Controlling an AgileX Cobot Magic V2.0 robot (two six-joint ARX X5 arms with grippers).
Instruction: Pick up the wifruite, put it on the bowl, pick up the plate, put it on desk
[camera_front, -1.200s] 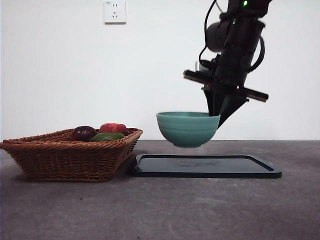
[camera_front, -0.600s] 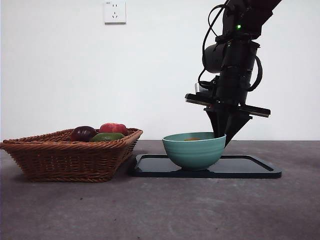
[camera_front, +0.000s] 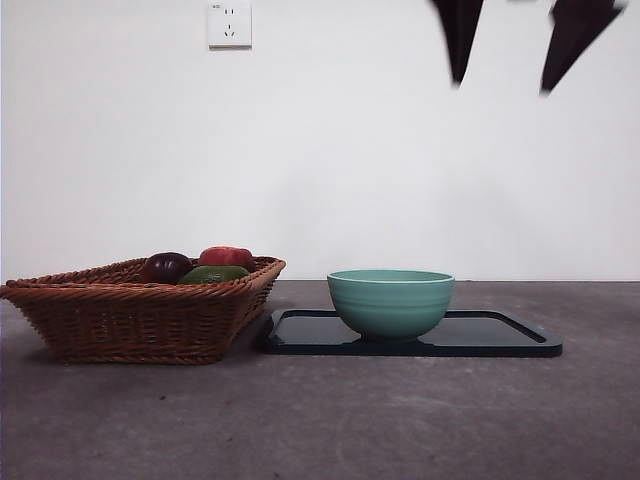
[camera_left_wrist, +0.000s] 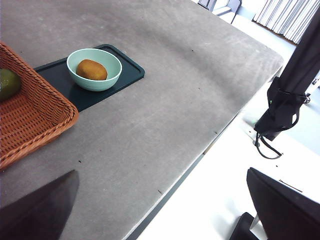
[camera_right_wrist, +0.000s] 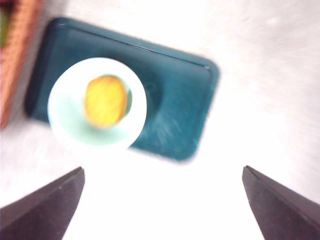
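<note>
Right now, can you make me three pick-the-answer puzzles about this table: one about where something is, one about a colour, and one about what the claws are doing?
1. Where is the orange-brown fruit?
A. in the basket
B. in the bowl
C. on the bare desk

2. What colour is the bowl?
A. mint green
B. red
C. yellow

3. What is the right claw doing?
A. squeezing the bowl
C. holding the fruit
B. open, above the bowl

Answers: 1 B, both wrist views show it lying inside the bowl. 2 A, its side is pale green. 3 B, its jaws stand wide apart, holding nothing.
</note>
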